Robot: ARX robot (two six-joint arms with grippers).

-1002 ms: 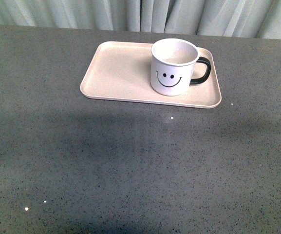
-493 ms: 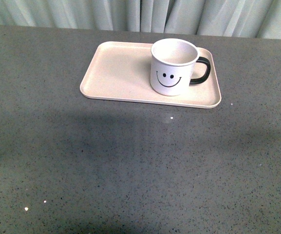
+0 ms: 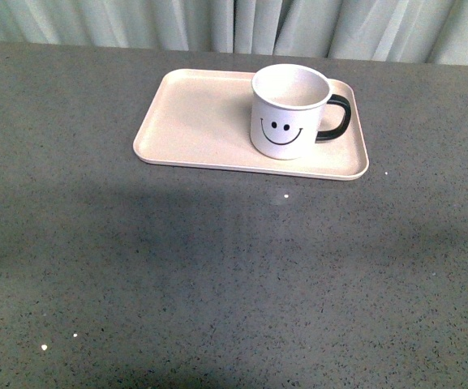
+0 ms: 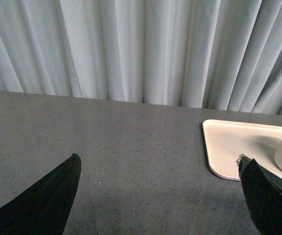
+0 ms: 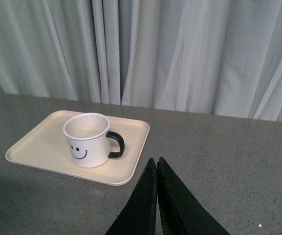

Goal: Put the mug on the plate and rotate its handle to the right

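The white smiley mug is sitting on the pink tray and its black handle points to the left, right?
Not quite. The white cylindrical mug with the smiley face does sit on the flat pale pink rectangular tray, but its thick black loop handle points to the right, not the left. The front view shows this plainly.

Open table [image 3: 217, 267] before plate [image 3: 185, 121]

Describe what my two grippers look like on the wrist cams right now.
Little shows. The left gripper has two matte black, wedge-shaped fingers tapering to points. The right gripper has the same black pointed fingers. No cables, markings or arm links are visible in either wrist view, and neither arm appears in the front view.
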